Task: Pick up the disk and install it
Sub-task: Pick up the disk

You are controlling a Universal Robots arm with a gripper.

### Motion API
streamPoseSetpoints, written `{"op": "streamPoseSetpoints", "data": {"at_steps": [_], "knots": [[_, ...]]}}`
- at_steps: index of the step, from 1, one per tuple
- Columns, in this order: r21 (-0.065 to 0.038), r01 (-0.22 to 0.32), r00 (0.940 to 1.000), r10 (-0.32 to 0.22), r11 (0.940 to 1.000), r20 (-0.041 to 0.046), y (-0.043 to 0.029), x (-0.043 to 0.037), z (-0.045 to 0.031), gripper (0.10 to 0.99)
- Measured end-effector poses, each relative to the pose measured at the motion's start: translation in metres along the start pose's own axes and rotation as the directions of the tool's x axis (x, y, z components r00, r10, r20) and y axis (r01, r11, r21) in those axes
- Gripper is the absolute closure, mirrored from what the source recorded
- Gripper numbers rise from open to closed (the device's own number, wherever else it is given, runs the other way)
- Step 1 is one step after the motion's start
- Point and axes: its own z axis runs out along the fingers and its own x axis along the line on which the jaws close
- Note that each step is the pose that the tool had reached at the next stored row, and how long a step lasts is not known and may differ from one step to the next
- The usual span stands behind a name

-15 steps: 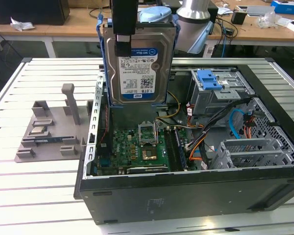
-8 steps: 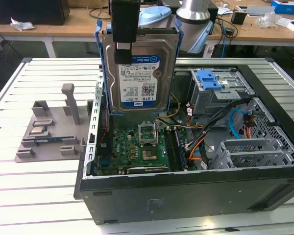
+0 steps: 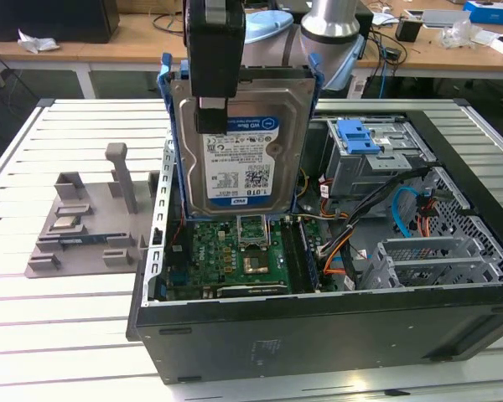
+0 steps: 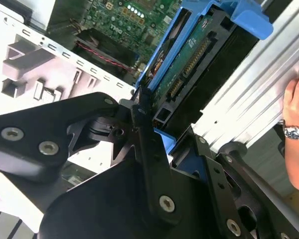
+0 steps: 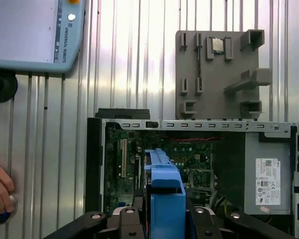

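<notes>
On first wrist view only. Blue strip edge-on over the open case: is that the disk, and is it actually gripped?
Observer: Yes. In the exterior view the fingers clamp the disk at its top edge. It hangs upright, label towards that camera.
Operator: In the bay yet?
Observer: No. It is above the motherboard. The bay, an empty metal cage, stands apart from it, to the exterior view's right.
Operator: Anything near the bay?
Observer: A black cable bundle passes beside the bay in the exterior view.
</notes>
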Motion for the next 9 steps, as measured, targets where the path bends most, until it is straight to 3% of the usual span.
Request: {"op": "streamPoseSetpoints", "data": {"at_steps": [3,9], "knots": [[0.0,0.0,1.0,0.0,1.0,0.0,-0.0023,0.0099,-0.0002,0.718],[-0.002,0.0,1.0,0.0,1.0,-0.0001,-0.0406,0.0144,-0.0022,0.718]]}}
